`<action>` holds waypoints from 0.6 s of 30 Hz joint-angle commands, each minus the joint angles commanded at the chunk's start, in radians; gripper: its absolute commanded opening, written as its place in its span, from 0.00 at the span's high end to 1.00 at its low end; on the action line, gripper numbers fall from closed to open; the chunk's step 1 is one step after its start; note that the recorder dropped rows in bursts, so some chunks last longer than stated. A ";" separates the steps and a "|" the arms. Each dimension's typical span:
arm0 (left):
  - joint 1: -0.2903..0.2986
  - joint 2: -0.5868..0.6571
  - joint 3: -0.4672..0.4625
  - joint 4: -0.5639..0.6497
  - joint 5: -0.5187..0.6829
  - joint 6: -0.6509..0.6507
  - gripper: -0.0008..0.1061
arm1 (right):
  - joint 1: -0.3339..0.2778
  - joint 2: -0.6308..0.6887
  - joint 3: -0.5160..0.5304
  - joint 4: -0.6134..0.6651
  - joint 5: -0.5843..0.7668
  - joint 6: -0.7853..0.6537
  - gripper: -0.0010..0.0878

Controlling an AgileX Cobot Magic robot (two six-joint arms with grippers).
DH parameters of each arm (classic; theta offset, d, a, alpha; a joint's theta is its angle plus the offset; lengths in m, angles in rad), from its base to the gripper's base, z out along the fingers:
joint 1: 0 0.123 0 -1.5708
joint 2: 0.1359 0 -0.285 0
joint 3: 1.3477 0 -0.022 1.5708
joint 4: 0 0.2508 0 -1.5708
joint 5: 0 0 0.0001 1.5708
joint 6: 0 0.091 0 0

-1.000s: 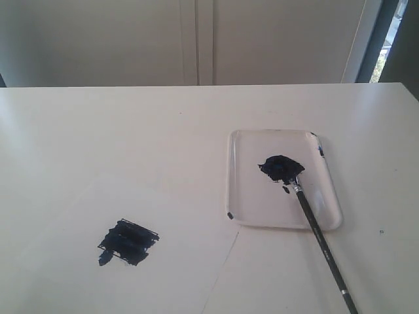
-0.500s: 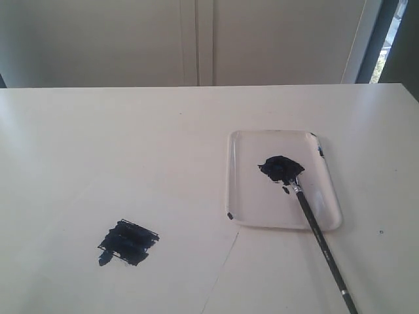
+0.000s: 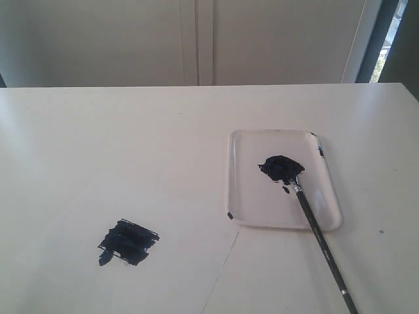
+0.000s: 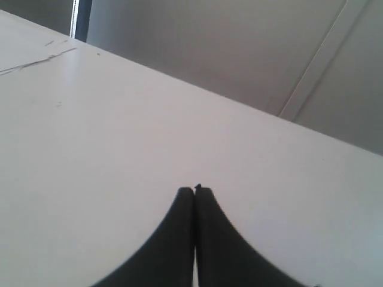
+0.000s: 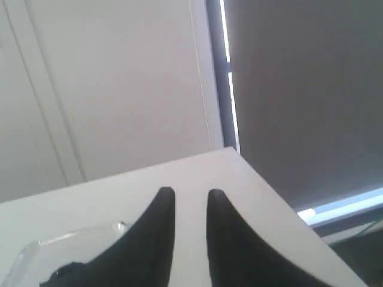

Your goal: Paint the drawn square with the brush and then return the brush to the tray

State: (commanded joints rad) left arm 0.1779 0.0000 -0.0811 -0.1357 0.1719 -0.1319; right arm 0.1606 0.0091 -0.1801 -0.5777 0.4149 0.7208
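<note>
Exterior view: the drawn square is a ragged blue-black patch on the white table top, in the left half of the table and toward its near edge. It looks fully covered, so the painting step appears done. The tray sits in the right half of the table, well apart from the patch. The brush lies with its bristles in the tray, touching the paint blob. Its handle crosses the tray's near rim and runs out over the table toward the near right corner. Since the brush is longer than the tray, this probably counts as returned. By that reading the task is at its end and no further grasp is called for; at most the arms need to settle clear. Neither arm shows in this view.

Left wrist view: the left end effector has its fingers pressed together with nothing between them. It points low across bare table toward the far edge, and no task thing is in sight.

Right wrist view: the right end effector is spread, with a clear gap and nothing in it. It aims toward the table's far right corner. One corner of the tray shows beside a finger, apart from it.
</note>
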 joint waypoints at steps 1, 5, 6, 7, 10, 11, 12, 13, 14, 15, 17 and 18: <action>0.000 0.000 0.000 0.077 0.002 0.000 0.99 | 0.000 0.000 0.030 0.000 0.000 0.000 0.78; 0.000 0.000 0.000 0.147 -0.015 0.000 0.99 | 0.000 0.000 0.131 0.000 0.006 0.000 0.78; 0.000 0.000 0.000 0.147 -0.015 0.000 0.99 | 0.000 0.000 0.147 0.000 0.008 0.000 0.78; 0.000 0.000 0.000 0.147 -0.015 0.000 0.99 | 0.000 0.000 0.164 0.000 0.012 0.000 0.78; 0.000 0.000 0.002 0.147 -0.015 0.000 0.99 | 0.000 0.000 0.180 0.000 0.005 0.007 0.78; 0.000 0.000 0.004 0.147 -0.017 0.000 0.99 | 0.000 0.000 0.180 0.004 0.000 0.007 0.78; 0.000 0.000 0.012 0.147 -0.029 0.000 0.99 | 0.000 0.000 0.180 0.004 -0.009 0.007 0.78; 0.000 0.000 0.025 0.147 -0.041 0.000 0.99 | 0.000 0.000 0.180 0.010 -0.024 0.007 0.78; 0.000 0.000 0.039 0.147 -0.053 0.000 0.99 | 0.000 0.000 0.180 0.052 -0.031 0.007 0.78; 0.000 0.000 0.057 0.147 -0.064 0.000 0.99 | 0.000 0.000 0.180 0.114 -0.033 0.007 0.78; 0.000 0.000 0.081 0.147 -0.073 0.000 0.99 | 0.000 0.000 0.180 0.523 -0.060 0.007 0.78; 0.000 0.000 0.081 0.147 -0.016 0.000 0.99 | 0.000 0.000 0.180 0.643 -0.060 0.009 0.78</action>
State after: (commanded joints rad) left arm 0.1779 0.0000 0.0000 0.0112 0.1562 -0.1319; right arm 0.1606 0.0091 0.0000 0.0652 0.3546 0.7296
